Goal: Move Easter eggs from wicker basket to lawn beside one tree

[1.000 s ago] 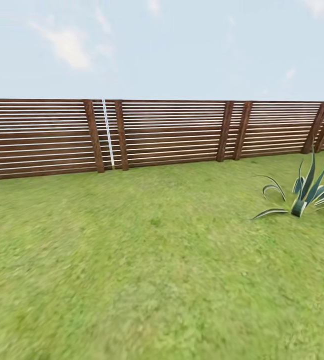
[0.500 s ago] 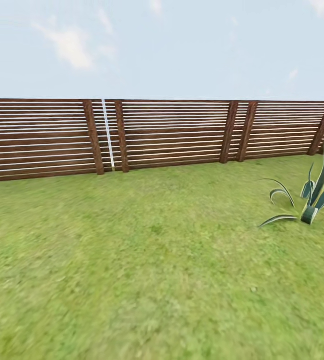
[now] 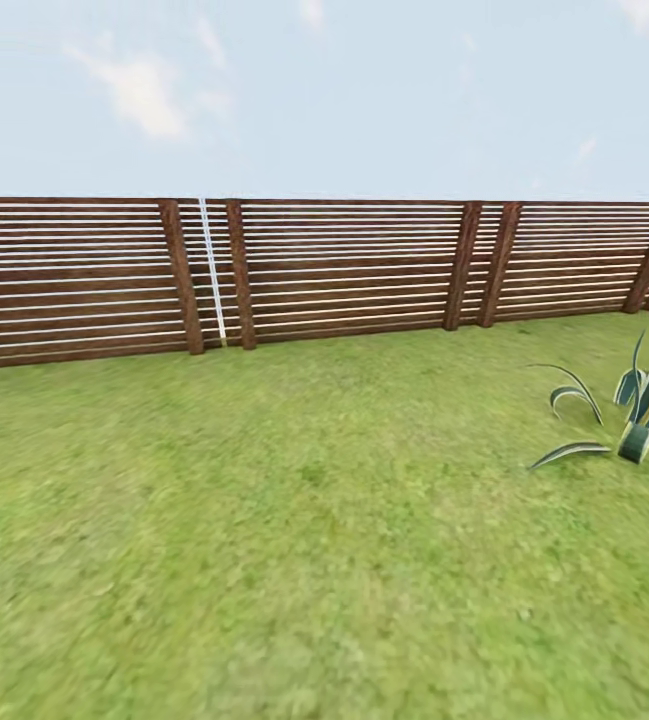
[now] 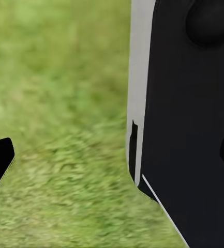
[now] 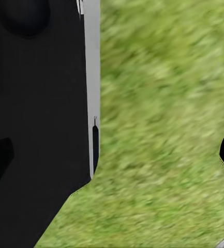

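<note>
The head camera looks forward and slightly down across the lawn (image 3: 294, 520), with the slatted wooden fence (image 3: 344, 265) spanning the middle of the frame, sky in the upper part and a spiky plant (image 3: 639, 415) at the right edge. The left wrist camera sits close above the grass (image 4: 60, 129), facing down past a dark robot body panel (image 4: 189, 129) on the right of its frame. The right wrist camera does likewise, with the panel (image 5: 36, 103) on its left; all three views share the lawn.
</note>
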{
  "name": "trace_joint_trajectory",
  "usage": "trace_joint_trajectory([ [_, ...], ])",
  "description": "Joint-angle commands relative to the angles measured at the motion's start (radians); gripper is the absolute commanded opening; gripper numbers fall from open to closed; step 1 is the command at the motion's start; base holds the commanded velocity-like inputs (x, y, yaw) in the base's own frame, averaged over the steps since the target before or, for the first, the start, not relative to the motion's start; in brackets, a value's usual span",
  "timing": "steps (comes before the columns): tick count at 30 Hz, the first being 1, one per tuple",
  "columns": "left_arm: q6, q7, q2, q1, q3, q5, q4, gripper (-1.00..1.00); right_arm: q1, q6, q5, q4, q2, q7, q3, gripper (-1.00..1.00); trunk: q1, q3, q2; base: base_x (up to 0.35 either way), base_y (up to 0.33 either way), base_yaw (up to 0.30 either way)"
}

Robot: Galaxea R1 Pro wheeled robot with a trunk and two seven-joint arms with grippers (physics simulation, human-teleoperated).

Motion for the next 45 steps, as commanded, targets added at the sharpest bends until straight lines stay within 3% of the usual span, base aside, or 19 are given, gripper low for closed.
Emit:
trace_joint_trajectory([
  [1,0.001,-0.001,0.0,0.001,0.001,0.0,-0.002,1.0,-0.001,0.0,0.0,0.002,0.0,-0.002,0.002,1.0,0.001,-0.001,0.0,0.339,0.0,0.0],
  [45,0.001,-0.001,0.0,0.001,0.0,0.0,-0.002,1.0,-0.001,0.0,0.0,0.002,0.0,-0.002,0.0,1.0,0.001,-0.001,0.0,0.339,0.0,0.0],
])
